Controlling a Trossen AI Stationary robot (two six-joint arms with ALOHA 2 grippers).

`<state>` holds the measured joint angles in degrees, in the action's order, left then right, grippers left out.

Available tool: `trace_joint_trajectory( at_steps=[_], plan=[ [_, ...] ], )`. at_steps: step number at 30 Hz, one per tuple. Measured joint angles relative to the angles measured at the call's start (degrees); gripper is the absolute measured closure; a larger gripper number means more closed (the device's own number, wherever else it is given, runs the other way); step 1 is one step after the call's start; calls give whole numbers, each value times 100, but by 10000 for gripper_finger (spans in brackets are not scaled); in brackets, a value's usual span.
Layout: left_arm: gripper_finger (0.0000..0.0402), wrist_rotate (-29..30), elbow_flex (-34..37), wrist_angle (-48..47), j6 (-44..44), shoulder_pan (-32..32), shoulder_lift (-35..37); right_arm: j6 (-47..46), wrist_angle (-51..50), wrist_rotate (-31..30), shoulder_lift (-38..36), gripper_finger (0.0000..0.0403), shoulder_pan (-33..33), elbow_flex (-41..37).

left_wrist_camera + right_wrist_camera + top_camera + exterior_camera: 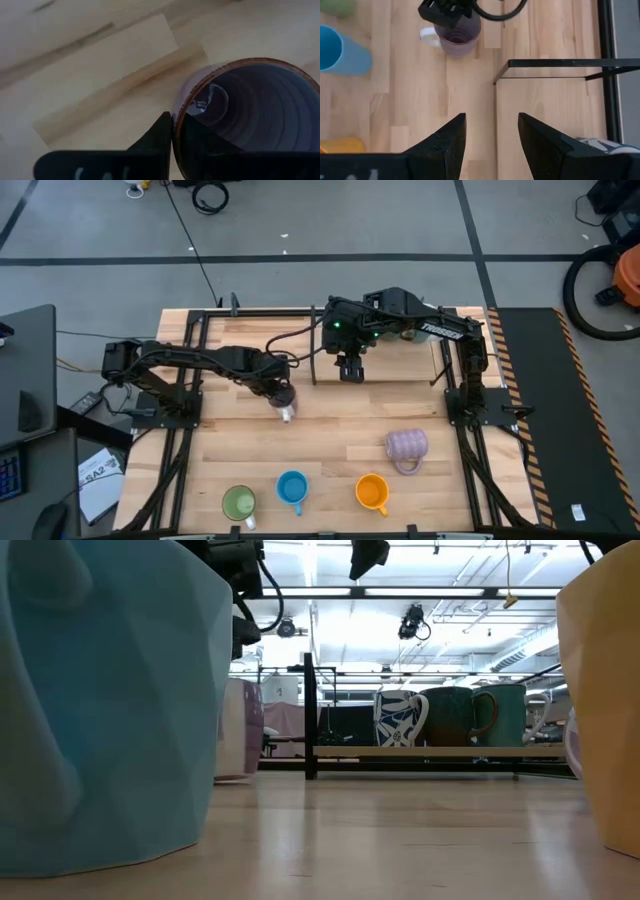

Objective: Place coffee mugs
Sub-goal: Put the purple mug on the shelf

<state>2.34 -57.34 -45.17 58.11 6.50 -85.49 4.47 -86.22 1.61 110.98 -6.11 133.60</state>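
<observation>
So the left gripper (283, 402) is clamped on the rim of a small lilac ceramic mug (250, 115), one finger inside and one outside, mug sitting on the pale wooden table (340, 435) near the middle. The right gripper (491, 131) hangs with fingers spread over the black metal rack (555, 64) at the back.

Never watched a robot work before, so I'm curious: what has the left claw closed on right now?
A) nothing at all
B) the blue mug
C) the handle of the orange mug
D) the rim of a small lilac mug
D: in the left wrist view the left gripper pinches the rim of the small lilac mug, one finger inside, one outside.
</observation>
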Motion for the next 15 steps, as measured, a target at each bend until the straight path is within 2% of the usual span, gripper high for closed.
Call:
trace_joint_trajectory(
  at_steps=[7,15],
  plan=[
    [361,-1,0,31,1599,-22,0,29,17,-9,0,218,0,0],
    [359,50,0,85,1724,-76,0,201,37,-9,0,218,0,0]
  ],
)
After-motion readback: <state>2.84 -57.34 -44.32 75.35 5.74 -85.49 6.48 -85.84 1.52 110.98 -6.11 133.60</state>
